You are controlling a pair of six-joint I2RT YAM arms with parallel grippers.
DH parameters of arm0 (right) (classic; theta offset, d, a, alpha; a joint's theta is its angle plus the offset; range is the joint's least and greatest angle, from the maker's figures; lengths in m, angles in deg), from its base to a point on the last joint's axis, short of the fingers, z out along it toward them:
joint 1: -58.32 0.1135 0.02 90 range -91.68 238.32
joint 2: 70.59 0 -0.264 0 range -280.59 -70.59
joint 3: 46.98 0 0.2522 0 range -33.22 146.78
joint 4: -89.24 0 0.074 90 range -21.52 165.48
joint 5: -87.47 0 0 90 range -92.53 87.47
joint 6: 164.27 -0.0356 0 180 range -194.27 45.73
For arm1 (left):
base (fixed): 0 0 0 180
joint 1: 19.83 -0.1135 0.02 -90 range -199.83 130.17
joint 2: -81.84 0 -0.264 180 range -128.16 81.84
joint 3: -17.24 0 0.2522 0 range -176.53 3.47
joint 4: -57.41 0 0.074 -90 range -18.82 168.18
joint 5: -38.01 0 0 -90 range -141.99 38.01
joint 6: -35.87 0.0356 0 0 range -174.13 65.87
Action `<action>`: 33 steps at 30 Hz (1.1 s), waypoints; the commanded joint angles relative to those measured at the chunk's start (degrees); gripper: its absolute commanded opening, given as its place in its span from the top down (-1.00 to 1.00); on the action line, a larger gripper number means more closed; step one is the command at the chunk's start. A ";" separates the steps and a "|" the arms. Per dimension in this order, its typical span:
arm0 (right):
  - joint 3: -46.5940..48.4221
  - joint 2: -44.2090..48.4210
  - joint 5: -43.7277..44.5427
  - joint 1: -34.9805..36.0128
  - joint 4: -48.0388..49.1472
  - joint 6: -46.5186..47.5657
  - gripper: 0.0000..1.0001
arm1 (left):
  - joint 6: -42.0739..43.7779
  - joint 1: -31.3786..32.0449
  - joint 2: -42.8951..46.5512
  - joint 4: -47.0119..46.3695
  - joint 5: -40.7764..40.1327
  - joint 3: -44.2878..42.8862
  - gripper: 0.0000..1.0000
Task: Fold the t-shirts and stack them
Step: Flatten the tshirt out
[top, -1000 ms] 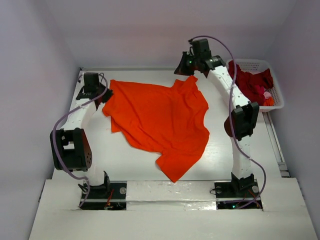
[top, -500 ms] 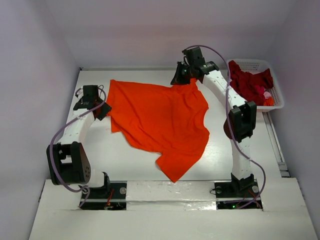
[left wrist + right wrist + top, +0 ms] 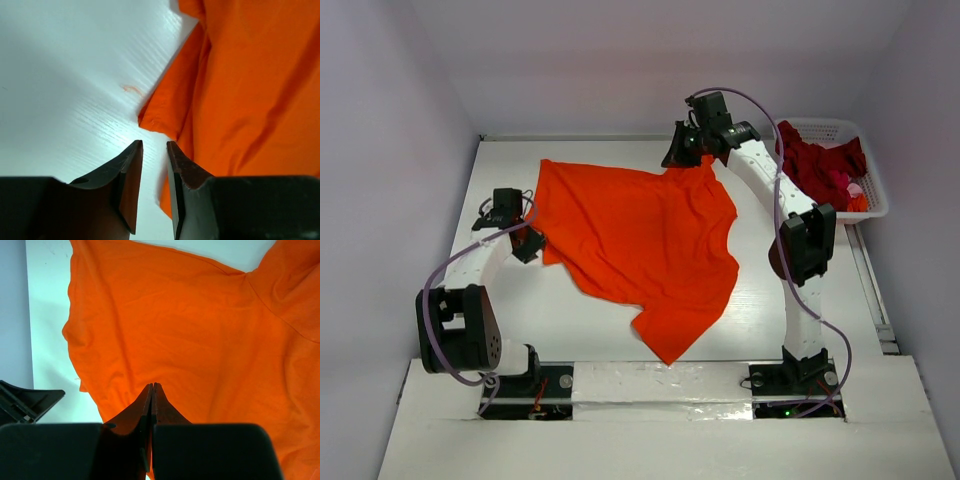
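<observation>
Left of the basket point(image 3: 873, 190), the orange t-shirt point(image 3: 640, 240) spread on the bench point(image 3: 570, 320) is being approached by the left pincer point(image 3: 154, 145), now narrowly parted and empty, while its corner nearest the basket is being kept pinched in the closed right pincer point(image 3: 151, 386), so folding is judged still pending.

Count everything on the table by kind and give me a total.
Orange t-shirt, spread out: 1
White basket, holding a dark red cloth heap whose pieces cannot be told apart: 1
Robot arms, left arm and right arm: 2
Total: 4, the heap left uncounted.
</observation>
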 commanded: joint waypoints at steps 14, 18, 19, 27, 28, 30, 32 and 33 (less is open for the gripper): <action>1.96 2.20 -1.08 -0.08 1.77 -0.14 1.00 | 0.81 0.57 -2.89 -5.82 -0.39 5.60 0.36; 2.13 2.02 -1.08 -0.08 1.77 -0.06 1.00 | 0.81 0.57 -5.52 -7.23 0.04 5.34 0.35; 2.13 2.02 -1.08 -0.08 1.77 -0.06 1.00 | 0.81 0.57 -5.88 -7.49 0.05 5.25 0.35; 1.87 2.02 -1.08 -0.08 1.77 0.03 1.00 | 0.55 0.57 -8.60 -9.34 0.22 5.60 0.50; 1.69 2.02 -1.17 -0.08 1.86 0.03 1.00 | 0.46 0.57 -8.78 -9.34 0.22 5.86 0.56; 1.69 2.02 -1.35 -0.08 1.86 0.03 1.00 | 0.19 0.57 -9.22 -9.60 0.40 6.13 0.85; 1.52 2.02 -1.43 -0.08 2.03 0.03 1.00 | -0.16 0.57 -9.48 -9.69 0.57 6.31 1.00; 1.52 2.11 -1.69 -0.08 2.03 0.03 1.00 | -0.16 0.57 -9.92 -9.69 0.75 6.31 1.00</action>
